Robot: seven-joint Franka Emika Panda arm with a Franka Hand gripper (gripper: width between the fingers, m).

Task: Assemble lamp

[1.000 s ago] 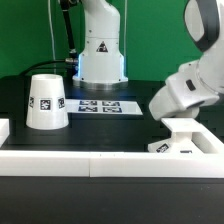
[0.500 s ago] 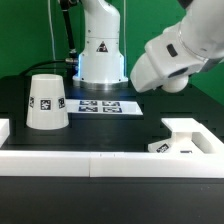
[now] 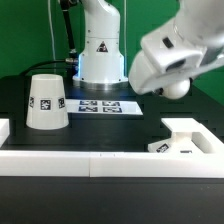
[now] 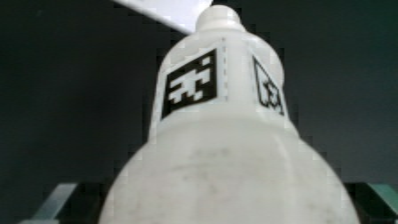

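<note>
The tool (image 4: 210,208) seems clamped on the bulb (image 4: 217,110), at its wide end. Light, stiff, slick plastic: grip it squarely.

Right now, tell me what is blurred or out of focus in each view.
Exterior view: the arm is motion-smeared, while the shade and base are crisp. Wrist view: the bulb fills the frame, soft at its near end, its tag just legible, background dark.
</note>
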